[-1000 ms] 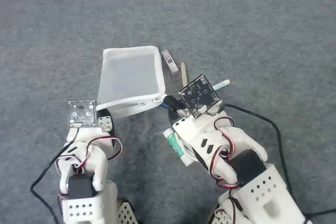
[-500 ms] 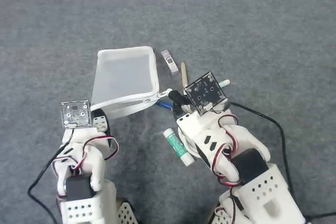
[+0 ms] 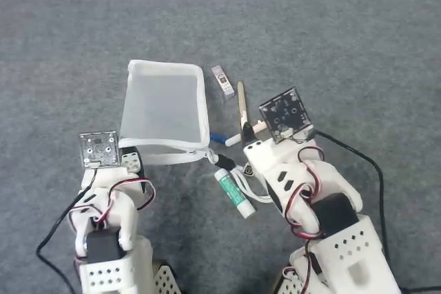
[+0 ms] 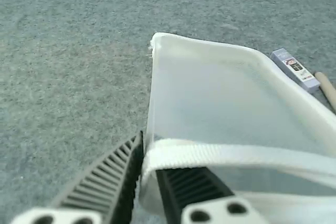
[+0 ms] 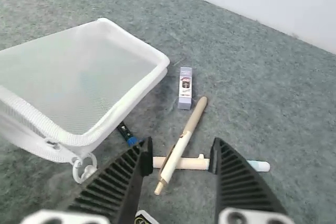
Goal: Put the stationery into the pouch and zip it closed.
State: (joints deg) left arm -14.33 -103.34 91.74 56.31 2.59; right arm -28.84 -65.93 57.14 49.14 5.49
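**Clerk:** Nearest item?

**Checker:** One glue stick [image 3: 233, 193], green and white, flat on the grey carpet [image 3: 358, 67] between the two arms.

**Clerk:** Left gripper [image 4: 147, 153]?

**Checker:** Jaws closed on the near rim of the pouch [image 3: 165, 105], with the white zipper band pinched between them.

**Clerk:** Right gripper [image 5: 178, 156]?

**Checker:** Jaws partly open, holding nothing, over two crossed pens: a beige pen [image 5: 184, 139] and a white pen [image 5: 197, 163].

**Clerk:** Pouch?

**Checker:** White mesh, mouth open toward the arms, just left of the pens. Its zipper ring [image 5: 84, 170] hangs from its near right corner.

**Clerk:** Further out?

**Checker:** A blue pen [image 5: 127, 136] partly under the pouch's corner. A small lilac box [image 5: 185, 87] just beyond the beige pen.
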